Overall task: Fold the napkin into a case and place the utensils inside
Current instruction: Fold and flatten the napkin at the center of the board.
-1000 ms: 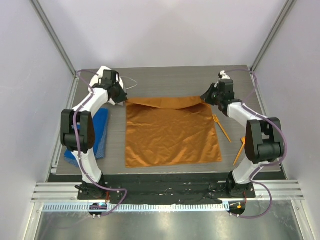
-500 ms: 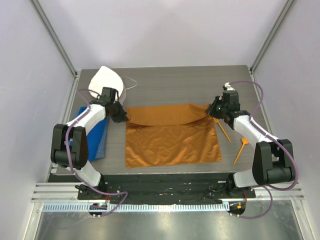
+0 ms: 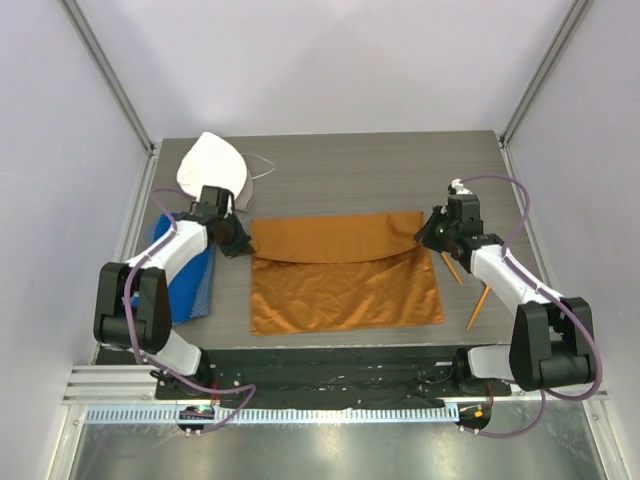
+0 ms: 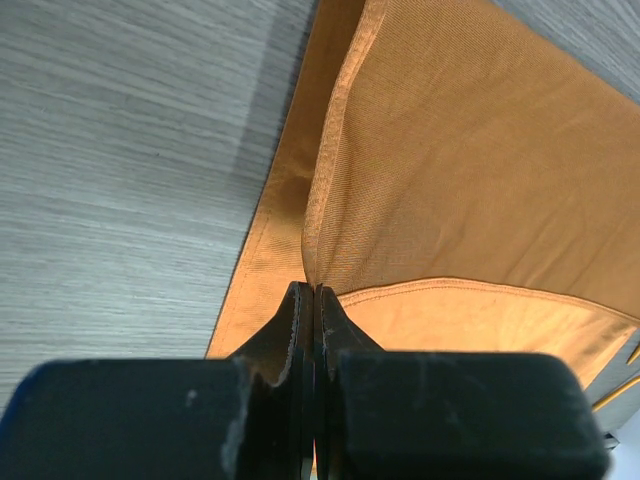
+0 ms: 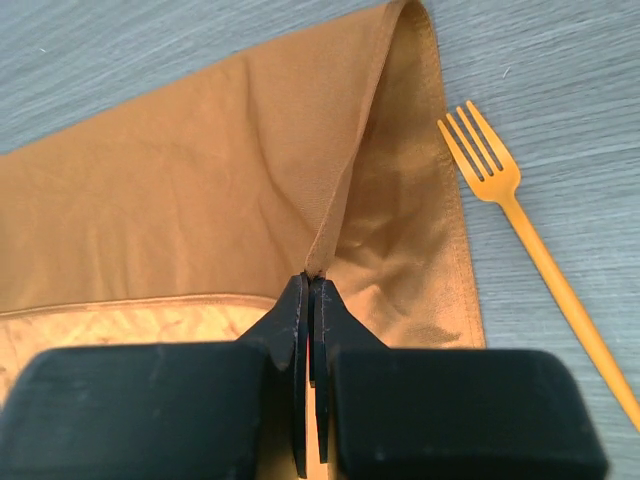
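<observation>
The rust-orange napkin (image 3: pixel 345 275) lies on the table with its far edge folded toward me into a flap. My left gripper (image 3: pixel 240 243) is shut on the flap's left corner; the left wrist view shows the napkin (image 4: pixel 450 170) pinched at my fingertips (image 4: pixel 315 293). My right gripper (image 3: pixel 428 233) is shut on the flap's right corner, and the right wrist view shows the napkin (image 5: pixel 200 190) pinched there. The orange fork (image 5: pixel 520 215) lies just right of the napkin, also in the top view (image 3: pixel 450 267). The orange spoon (image 3: pixel 478 305) lies further right, partly hidden under my right arm.
A blue towel (image 3: pixel 192 275) lies at the left table edge under my left arm. A white rounded cloth cap (image 3: pixel 212 164) sits at the far left. Metal frame posts stand at both far corners.
Both grippers have pulled the napkin's far edge toward me, widening the folded flap. The arms have drawn back from the far side, uncovering the white cap.
</observation>
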You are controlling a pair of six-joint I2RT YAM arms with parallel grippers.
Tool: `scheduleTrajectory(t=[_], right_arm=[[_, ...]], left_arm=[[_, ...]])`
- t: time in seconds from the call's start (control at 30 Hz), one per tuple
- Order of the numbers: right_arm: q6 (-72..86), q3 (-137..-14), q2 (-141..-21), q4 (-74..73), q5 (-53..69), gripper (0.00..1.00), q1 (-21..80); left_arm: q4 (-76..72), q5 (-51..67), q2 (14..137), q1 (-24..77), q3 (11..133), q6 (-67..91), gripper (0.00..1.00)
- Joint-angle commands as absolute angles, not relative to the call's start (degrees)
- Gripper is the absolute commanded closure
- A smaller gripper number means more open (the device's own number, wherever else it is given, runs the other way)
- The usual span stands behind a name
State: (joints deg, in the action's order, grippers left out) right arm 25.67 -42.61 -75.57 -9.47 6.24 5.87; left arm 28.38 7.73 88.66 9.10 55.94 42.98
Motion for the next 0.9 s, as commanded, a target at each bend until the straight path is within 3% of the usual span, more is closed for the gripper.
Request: scheduleTrajectory(t=[0.0, 0.23, 0.37, 0.87], right_arm=[[26.36, -42.19, -71.72, -11.24, 4.66, 0.99, 5.71], [31.37, -35.61, -64.87, -15.29, 0.97, 0.99, 5.71], [33.57, -31.65, -66.0, -9.86, 4.66, 0.99, 5.71], [31.21, -34.36, -86.55, 1.65, 2.37, 0.99, 5.19]], left_arm=[[28.92, 9.57, 84.91, 9.32, 54.58, 42.27, 1.0], [29.45, 10.11, 77.09, 10.02, 47.31, 44.38, 1.0], [21.89, 12.31, 80.76, 10.63, 43.77, 49.47, 1.0], [24.95, -0.78, 96.67, 10.99, 51.76, 51.15, 1.0]])
